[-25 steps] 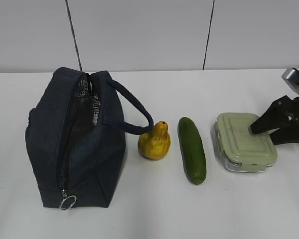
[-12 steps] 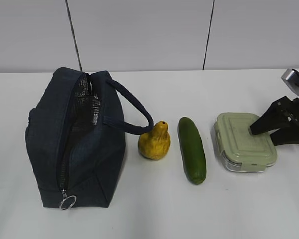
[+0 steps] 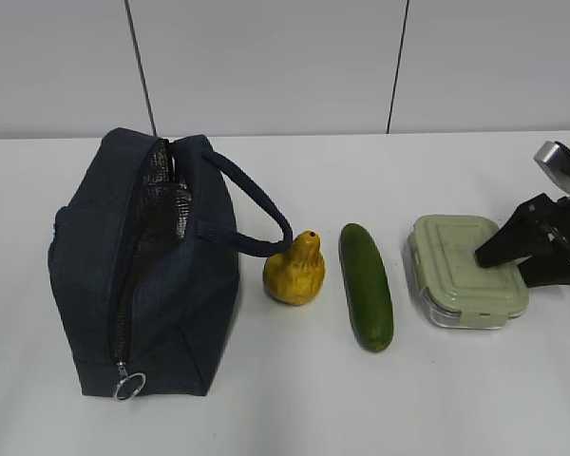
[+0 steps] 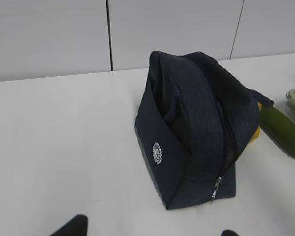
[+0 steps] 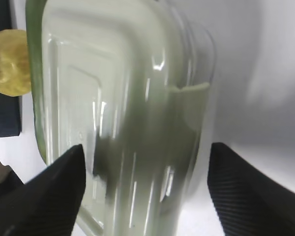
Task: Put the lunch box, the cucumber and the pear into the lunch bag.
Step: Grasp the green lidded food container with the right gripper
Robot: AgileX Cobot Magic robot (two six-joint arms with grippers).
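Lunch bag (image 3: 142,271) unzipped at nine o'clock on the tabletop (image 3: 294,408), foil lining showing, contents hidden.
Blotchy yellow pear (image 3: 295,270), dark cucumber (image 3: 365,286), sage-lidded lunch box (image 3: 464,271) run toward three o'clock; right gripper (image 3: 502,261) jaws wide over the box, left gripper (image 4: 150,231) jaws apart, empty.

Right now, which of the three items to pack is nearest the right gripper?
The lunch box: the open right gripper hangs over its right edge, while the cucumber and pear lie farther left.
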